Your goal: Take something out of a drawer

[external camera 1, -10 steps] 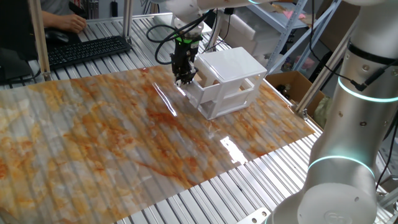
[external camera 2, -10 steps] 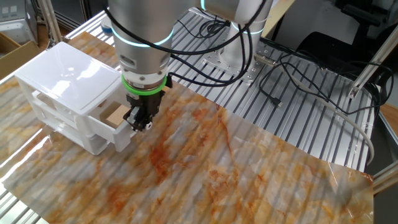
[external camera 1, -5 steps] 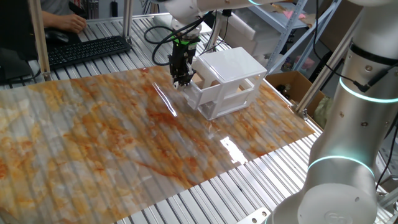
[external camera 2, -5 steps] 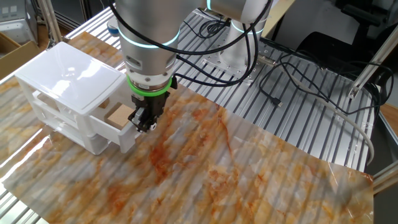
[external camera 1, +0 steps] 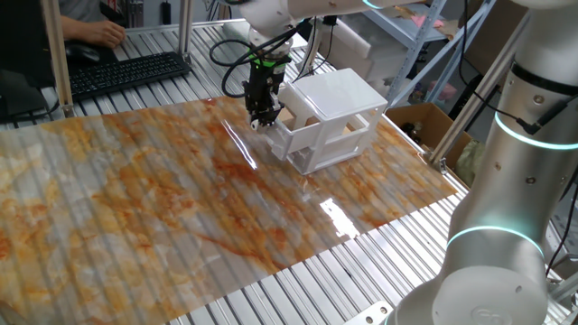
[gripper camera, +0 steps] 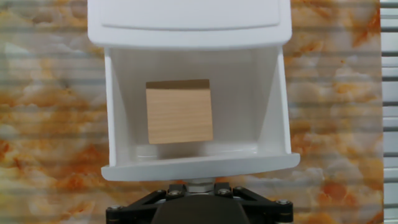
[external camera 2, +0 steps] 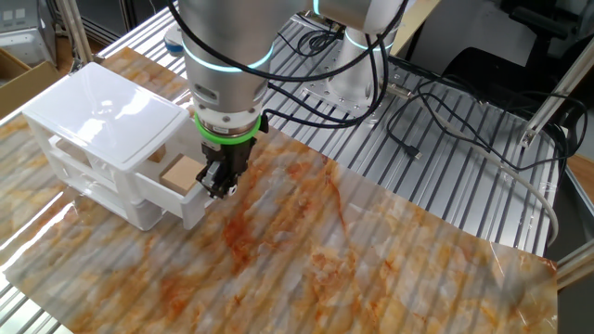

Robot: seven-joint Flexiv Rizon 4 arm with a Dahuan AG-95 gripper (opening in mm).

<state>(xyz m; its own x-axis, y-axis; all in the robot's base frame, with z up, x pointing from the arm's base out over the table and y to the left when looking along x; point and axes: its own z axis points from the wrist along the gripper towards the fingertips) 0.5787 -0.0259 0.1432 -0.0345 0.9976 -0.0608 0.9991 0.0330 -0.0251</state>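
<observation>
2 wooden blocks (gripper camera: 179, 112) in open top drawer (gripper camera: 273, 118), pincer (gripper camera: 199, 185) clenched on 1 knob (gripper camera: 199, 183).

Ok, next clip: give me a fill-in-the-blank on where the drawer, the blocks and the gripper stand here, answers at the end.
1. The top drawer of the white cabinet is pulled ____.
2. Inside that drawer lie two wooden ____.
3. The gripper is closed on the drawer's round ____.
4. The wooden blocks sit in the drawer; the gripper is not ____ them.

Missing words: open; blocks; knob; holding
</observation>
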